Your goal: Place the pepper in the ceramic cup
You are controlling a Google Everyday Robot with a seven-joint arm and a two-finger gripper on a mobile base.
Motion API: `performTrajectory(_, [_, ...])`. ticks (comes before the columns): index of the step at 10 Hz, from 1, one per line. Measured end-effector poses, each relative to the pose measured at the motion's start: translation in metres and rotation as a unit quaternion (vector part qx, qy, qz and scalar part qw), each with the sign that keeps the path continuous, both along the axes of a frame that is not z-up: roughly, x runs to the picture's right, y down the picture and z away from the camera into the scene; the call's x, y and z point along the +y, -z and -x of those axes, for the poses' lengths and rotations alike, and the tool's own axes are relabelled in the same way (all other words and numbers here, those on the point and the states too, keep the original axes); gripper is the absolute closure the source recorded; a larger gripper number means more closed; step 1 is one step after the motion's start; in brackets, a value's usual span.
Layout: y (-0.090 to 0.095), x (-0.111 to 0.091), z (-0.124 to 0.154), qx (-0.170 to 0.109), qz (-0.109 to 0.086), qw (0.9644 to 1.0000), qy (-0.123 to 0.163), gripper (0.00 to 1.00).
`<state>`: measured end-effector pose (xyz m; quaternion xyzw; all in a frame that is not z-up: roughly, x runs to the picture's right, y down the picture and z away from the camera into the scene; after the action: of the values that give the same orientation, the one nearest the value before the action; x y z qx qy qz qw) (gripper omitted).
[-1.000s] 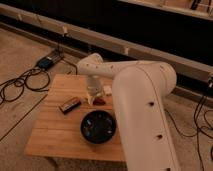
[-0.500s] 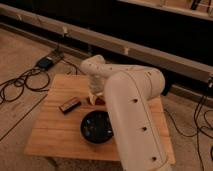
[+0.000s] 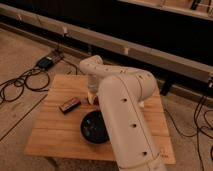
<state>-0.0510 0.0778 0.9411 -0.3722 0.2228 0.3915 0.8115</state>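
- The white arm (image 3: pixel 125 120) runs up the camera view just right of the middle. It rises from the lower edge, bends at an elbow over the far side of the desk (image 3: pixel 52 135) and turns straight down.
- The pincer (image 3: pixel 91 94) hangs from that elbow, pointing down, with its tip at or just above the wooden top near the middle of the far half.
- Whether the pincer is released, clenched or grasping anything cannot be told.
- The pepper (image 3: pixel 95 101) seems to be the small dark red bit on the desk right at the pincer's tip, on its right side. I cannot tell whether the two touch.
- A dark flat bar (image 3: pixel 69 105) lies on the desk to the left of the pincer, apart from it.
- A wide black bowl (image 3: pixel 94 128) sits nearer the camera, below the pincer, its right rim hidden by the arm.
- On the floor beyond the desk's left corner lie a dark power box (image 3: pixel 47 62) and looping cables (image 3: pixel 20 82).
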Motion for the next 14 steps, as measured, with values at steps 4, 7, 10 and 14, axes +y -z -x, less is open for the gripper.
performTrajectory(4, [-0.003, -0.001, 0.005, -0.006, 0.006, 0.9999, 0.009, 0.59])
performTrajectory(7, [0.008, -0.008, 0.005, -0.001, 0.009, 0.9999, 0.01, 0.92])
performTrajectory(10, [0.03, -0.027, 0.002, 0.009, -0.004, 1.0, -0.002, 1.0])
performTrajectory(14, [0.063, -0.077, -0.019, 0.041, -0.071, 0.9952, -0.054, 1.0])
